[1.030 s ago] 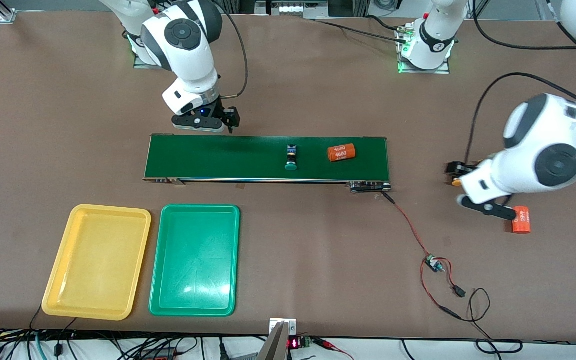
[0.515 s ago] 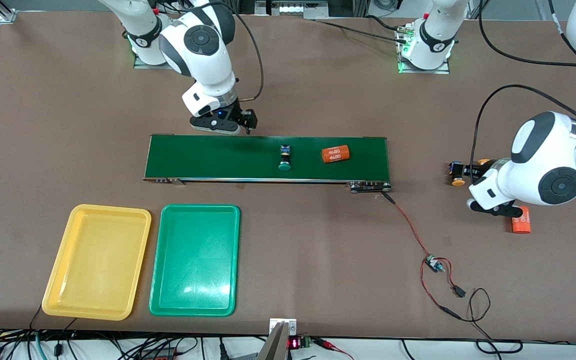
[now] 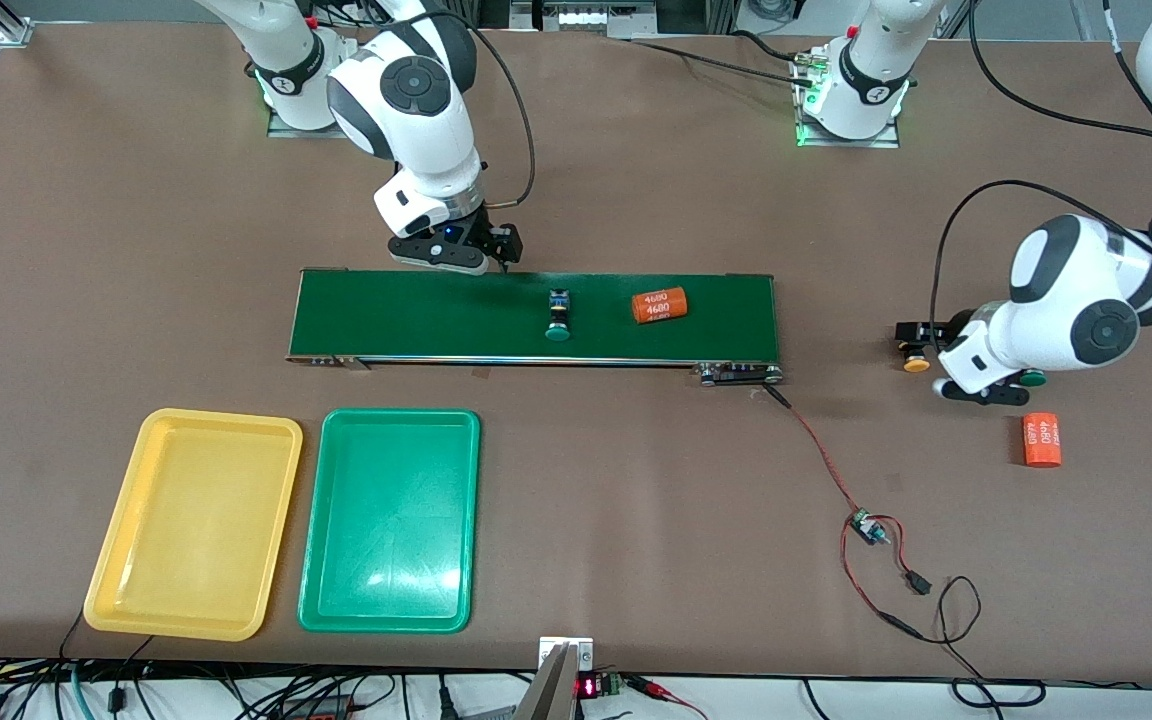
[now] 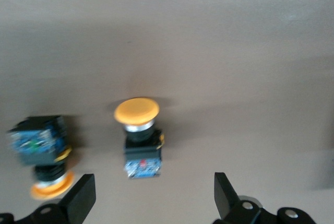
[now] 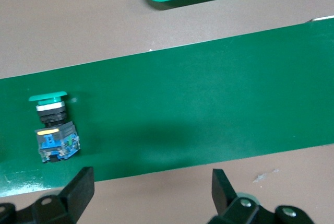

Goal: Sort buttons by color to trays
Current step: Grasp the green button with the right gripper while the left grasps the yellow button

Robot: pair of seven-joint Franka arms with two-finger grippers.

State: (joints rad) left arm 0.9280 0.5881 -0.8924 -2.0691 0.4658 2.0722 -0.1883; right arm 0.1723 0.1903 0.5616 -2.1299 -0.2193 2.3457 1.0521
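My right gripper (image 3: 456, 262), fingers apart, hangs at the conveyor belt (image 3: 416, 315) edge; the green button (image 5: 52, 127) could ride past unclaimed. My left gripper (image 4: 151, 195), also apart, straddles a yellow button (image 4: 138, 135); its neighbour (image 4: 44, 156) risks a knock.

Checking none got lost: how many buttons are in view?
4: green one on the belt; two yellow under the left tool; green cap peeking from under the left arm.
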